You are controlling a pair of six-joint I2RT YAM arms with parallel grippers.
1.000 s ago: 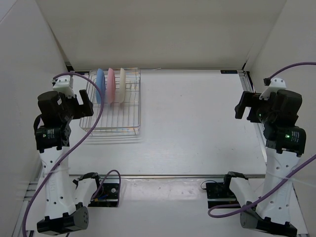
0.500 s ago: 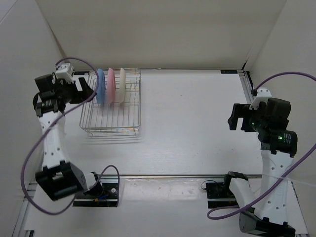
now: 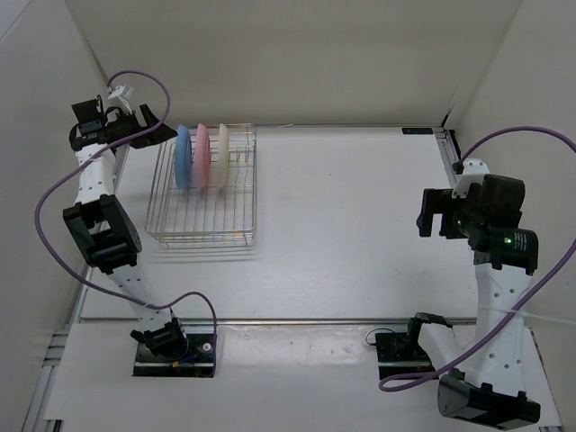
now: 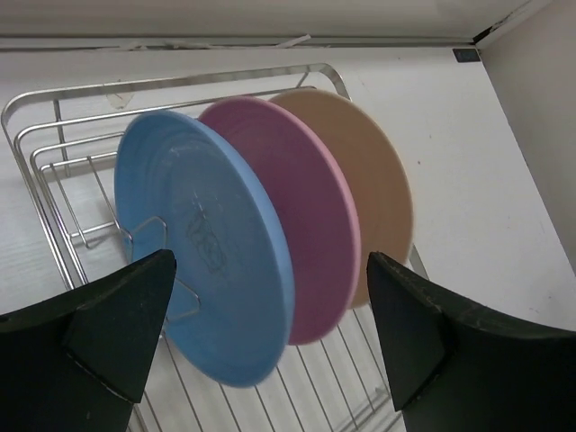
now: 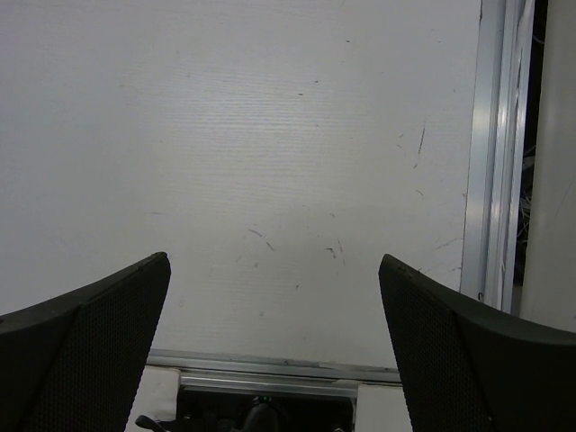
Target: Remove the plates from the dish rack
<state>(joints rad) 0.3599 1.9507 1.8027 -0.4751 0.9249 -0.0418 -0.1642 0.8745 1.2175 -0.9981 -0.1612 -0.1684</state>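
Left tool agape; light blue round plate on edge dead ahead, nearest, face half-turned toward it; right tool agape, far off

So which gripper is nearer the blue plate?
Left. The left gripper hangs open just beside the blue plate at the far end of the dish rack; the right gripper is open over the table, far across it.

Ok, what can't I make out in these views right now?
Left wrist: cream plate mostly hidden behind pink plate, which the blue plate overlaps; dish rack cut off by bottom edge and fingers.
Top: plates edge-on, faces unseen.
Right wrist: rack and plates out of frame.
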